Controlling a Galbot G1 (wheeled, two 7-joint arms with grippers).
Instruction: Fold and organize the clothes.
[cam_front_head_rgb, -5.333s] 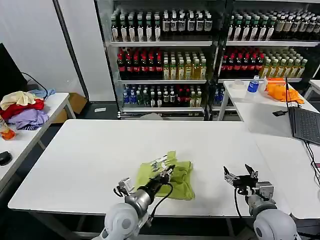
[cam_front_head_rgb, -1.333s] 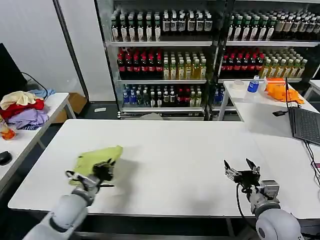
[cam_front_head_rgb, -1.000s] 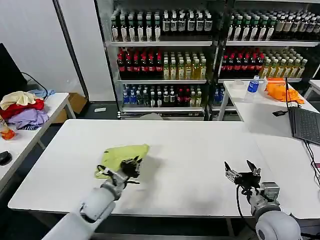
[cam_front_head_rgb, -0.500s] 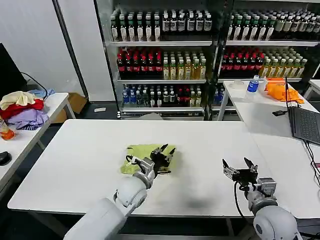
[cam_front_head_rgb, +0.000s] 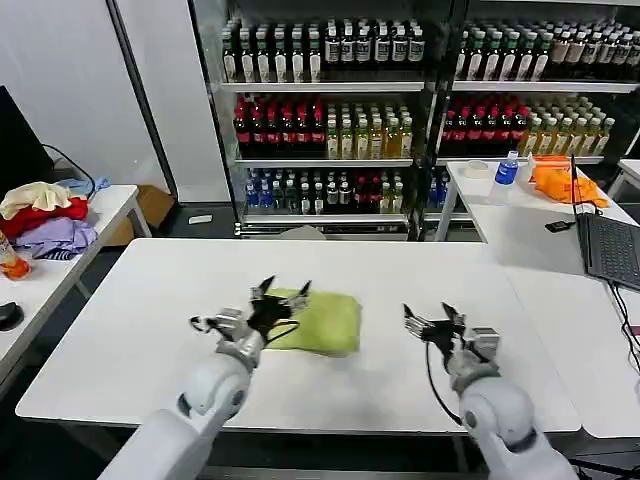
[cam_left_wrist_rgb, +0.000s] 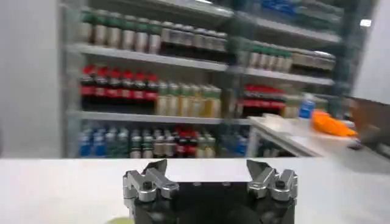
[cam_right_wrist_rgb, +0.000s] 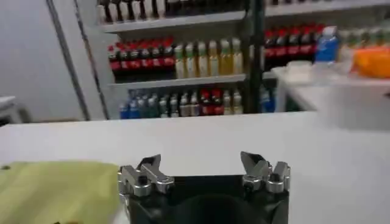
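The lime T-shirt (cam_front_head_rgb: 323, 322) lies folded into a compact rectangle near the middle of the white table (cam_front_head_rgb: 130, 320). My left gripper (cam_front_head_rgb: 280, 293) hovers open at the shirt's left edge, its jaws spread and holding nothing. In the left wrist view that gripper (cam_left_wrist_rgb: 208, 172) faces the drink shelves. My right gripper (cam_front_head_rgb: 431, 315) is open to the right of the shirt, a short gap away from it. In the right wrist view the right gripper (cam_right_wrist_rgb: 204, 165) stands empty, and the lime T-shirt (cam_right_wrist_rgb: 55, 190) lies beside it on the table.
A side table at the left holds a pile of cream, red and lavender garments (cam_front_head_rgb: 42, 218). At the right, a second table carries a laptop (cam_front_head_rgb: 610, 247), an orange cloth (cam_front_head_rgb: 562, 182) and a bottle (cam_front_head_rgb: 506, 171). Drink shelves (cam_front_head_rgb: 400, 110) stand behind.
The left gripper carried the shirt from the table's left to its middle, let go and now sits open at its left edge. The right gripper moved left toward the shirt.
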